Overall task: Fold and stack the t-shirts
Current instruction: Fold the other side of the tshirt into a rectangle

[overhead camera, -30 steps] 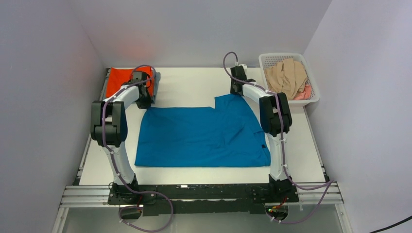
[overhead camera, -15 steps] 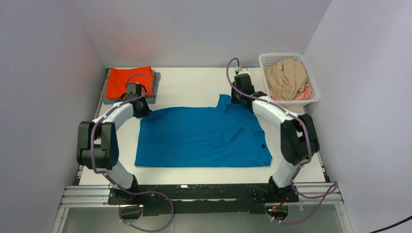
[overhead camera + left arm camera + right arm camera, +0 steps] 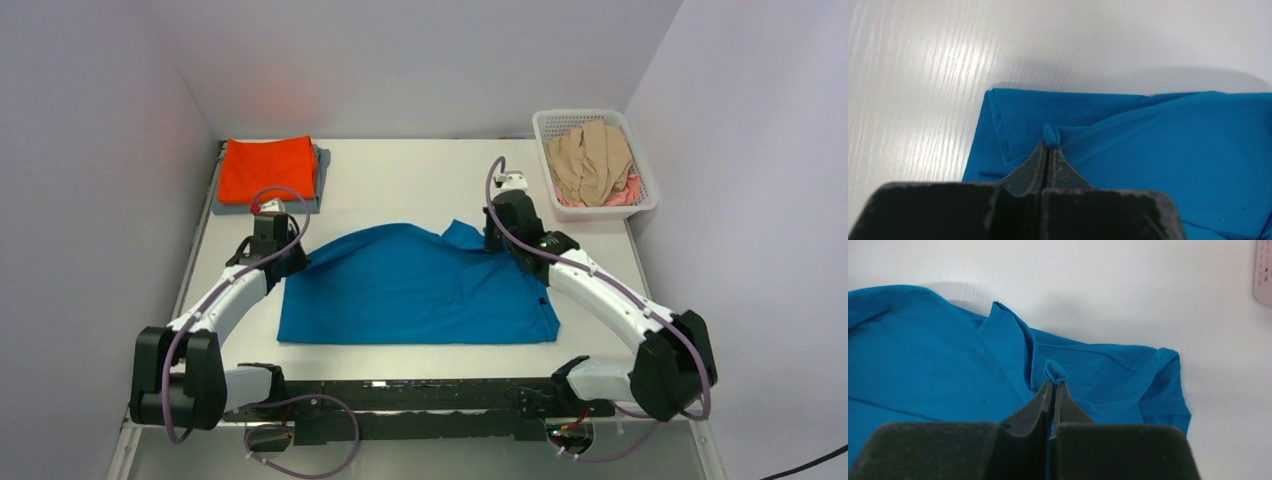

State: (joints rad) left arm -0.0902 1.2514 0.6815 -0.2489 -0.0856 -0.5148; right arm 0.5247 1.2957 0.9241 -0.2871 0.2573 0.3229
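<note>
A teal-blue t-shirt [image 3: 420, 290] lies spread on the white table [image 3: 400, 180], its far edge lifted and drawn toward the near side. My left gripper [image 3: 290, 255] is shut on a pinch of its far left edge [image 3: 1050, 136]. My right gripper [image 3: 495, 240] is shut on a pinch of its far right edge [image 3: 1054, 371]. A folded bright orange t-shirt [image 3: 268, 168] lies on a folded grey one [image 3: 318, 190] at the far left. Beige t-shirts [image 3: 590, 160] and a pink one [image 3: 625, 195] fill the basket.
The white lattice basket [image 3: 640, 205] stands at the far right, its corner showing in the right wrist view [image 3: 1264, 275]. Grey walls close in the table on the left, back and right. The arm bases sit on a black rail [image 3: 420, 395] at the near edge.
Both grippers have moved from the far edge toward the near side, pulling the teal-blue shirt's far edge up and over with them. The orange shirt is now uncovered by the left arm.
</note>
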